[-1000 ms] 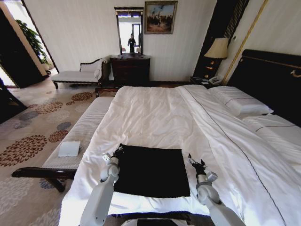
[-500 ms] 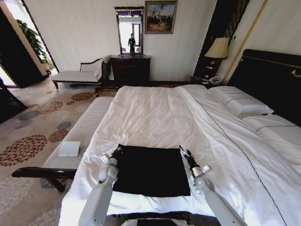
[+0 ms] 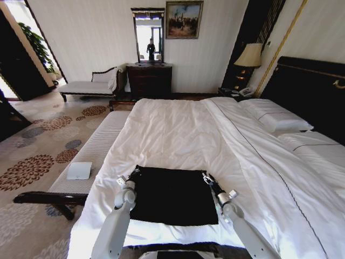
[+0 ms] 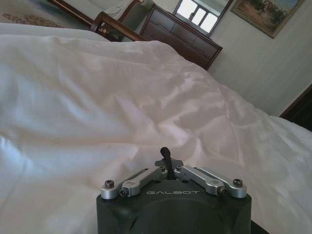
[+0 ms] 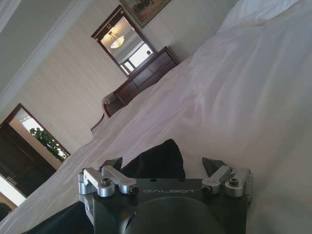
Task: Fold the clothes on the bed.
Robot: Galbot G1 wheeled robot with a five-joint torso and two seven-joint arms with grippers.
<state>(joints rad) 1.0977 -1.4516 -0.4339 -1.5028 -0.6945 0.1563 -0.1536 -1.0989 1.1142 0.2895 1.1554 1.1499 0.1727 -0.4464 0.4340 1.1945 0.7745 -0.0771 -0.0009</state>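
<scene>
Down at the lower centre of the head view, the black T-shirt (image 3: 172, 194) lay flat as a dark rectangle on the white bed (image 3: 178, 135), near its foot edge. The left pincer (image 3: 132, 173) sat at the shirt's far left corner, and the left wrist view had its fingers (image 4: 168, 165) pinched together on a sliver of black cloth. The right pincer (image 3: 205, 177) sat at the far right corner; from the right wrist view its fingers (image 5: 113, 164) stood spread apart, with a peak of the black shirt (image 5: 158, 161) rising between them, not clamped. To the left of the bed, a pale upholstered bench (image 3: 97, 156) ran along its side, carrying a small white pad (image 3: 79, 171). Toward the upper right, the pillows (image 3: 275, 116) lay against the dark headboard (image 3: 310, 91).
</scene>
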